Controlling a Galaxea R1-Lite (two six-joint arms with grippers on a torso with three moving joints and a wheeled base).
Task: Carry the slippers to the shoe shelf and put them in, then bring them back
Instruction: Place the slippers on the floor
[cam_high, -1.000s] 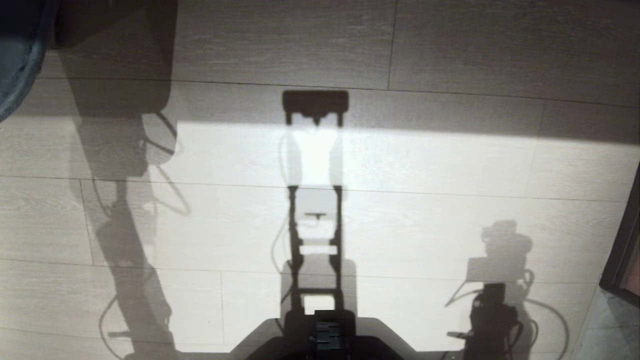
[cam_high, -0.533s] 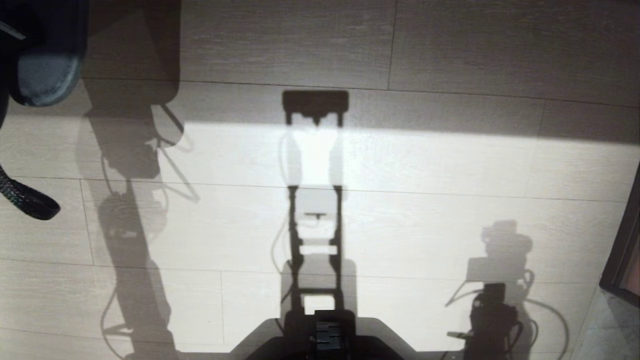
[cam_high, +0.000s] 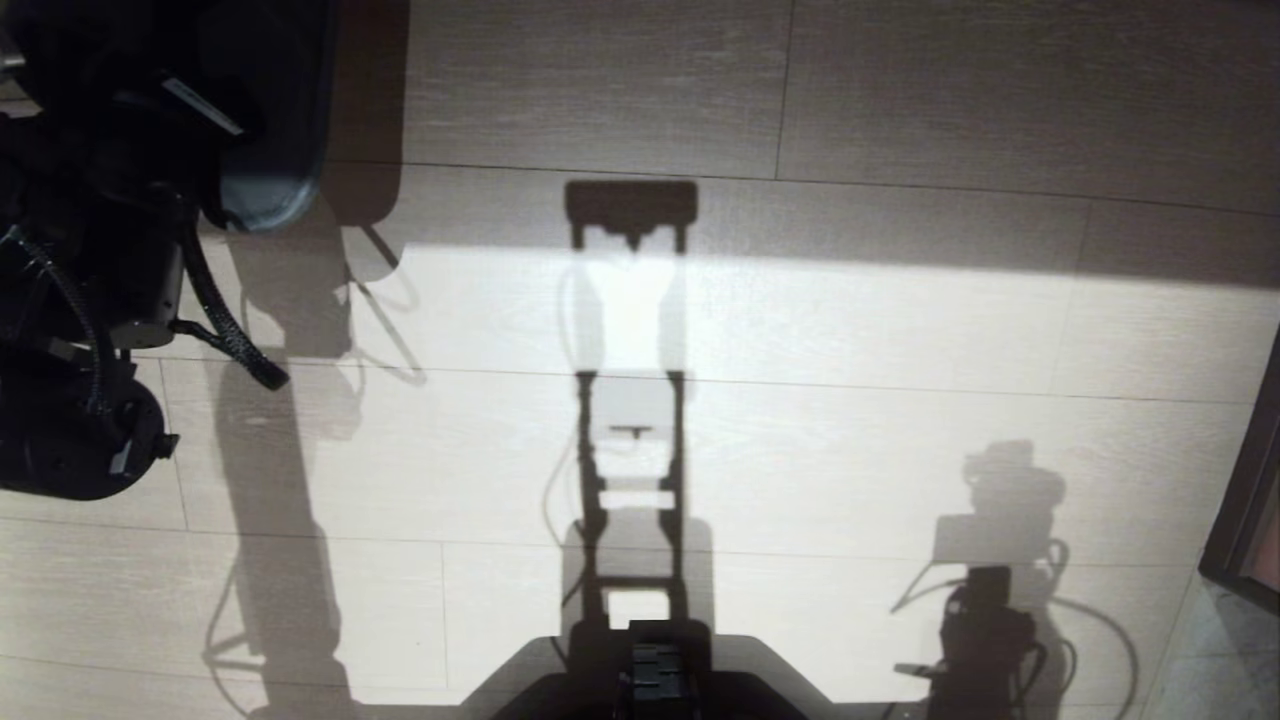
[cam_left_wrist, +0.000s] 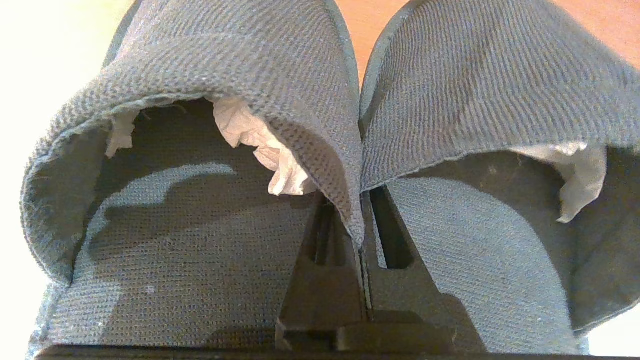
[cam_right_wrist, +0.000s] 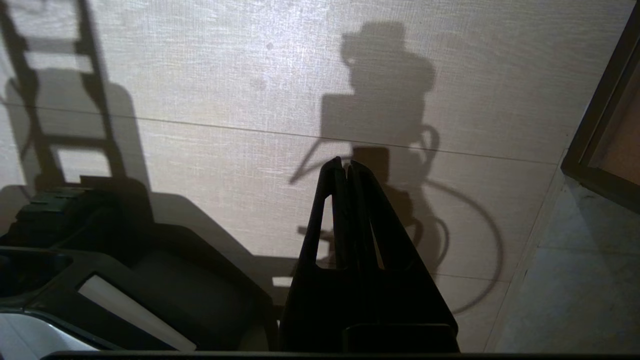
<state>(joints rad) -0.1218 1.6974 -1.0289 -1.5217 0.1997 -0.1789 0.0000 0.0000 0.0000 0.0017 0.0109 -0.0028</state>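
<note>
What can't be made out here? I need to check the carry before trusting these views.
- Slippers: toes and soles cut off by the left wrist view's edges; in the head view mostly hidden behind the left arm.
- Left gripper: fingertips buried between the slippers.
- Shoe shelf: not identifiable in any view.
- Right gripper: outside the head view.

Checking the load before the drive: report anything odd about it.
Crumpled white paper is stuffed inside both slippers. The left pincer, shut, pinches their inner upper edges together, so the uppers are creased. Nothing looks torn or spilled.
</note>
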